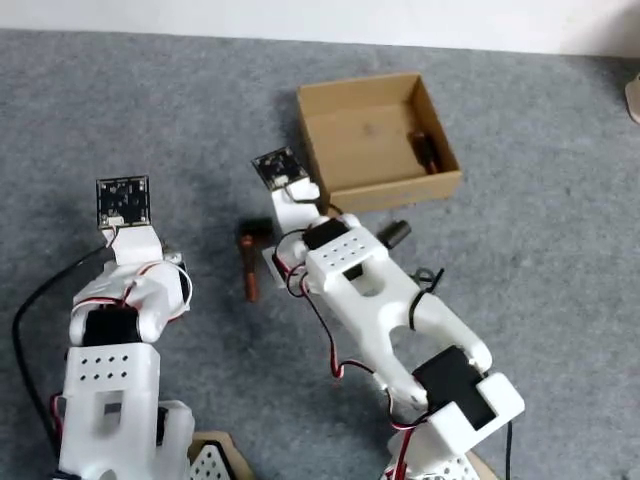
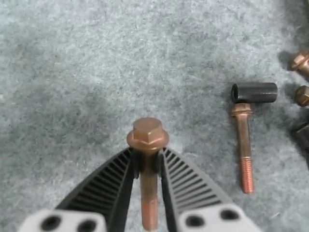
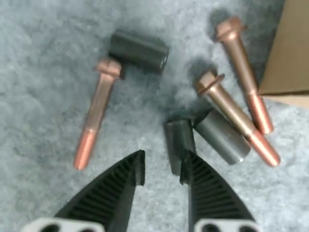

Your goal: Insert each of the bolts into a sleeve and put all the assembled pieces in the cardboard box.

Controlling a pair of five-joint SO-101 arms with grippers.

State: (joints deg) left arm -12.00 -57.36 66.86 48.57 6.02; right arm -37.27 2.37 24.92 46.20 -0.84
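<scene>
Left jaws tight around bolt [image 2: 147, 145]

Fuzzy grey carpet [image 1: 560, 270] throughout.

A: What can't you make out from there?
B: On my left wrist view, the bolt [image 2: 147, 136] in my left gripper [image 2: 148, 155] runs almost to the picture's edge. A bolt head [image 2: 300, 61] farther off is cut by another edge.
A: And overhead?
B: My right arm [image 1: 362, 272] covers most of the loose parts. The dark piece [image 1: 425, 150] in the cardboard box [image 1: 355, 130] is too small to identify.
</scene>
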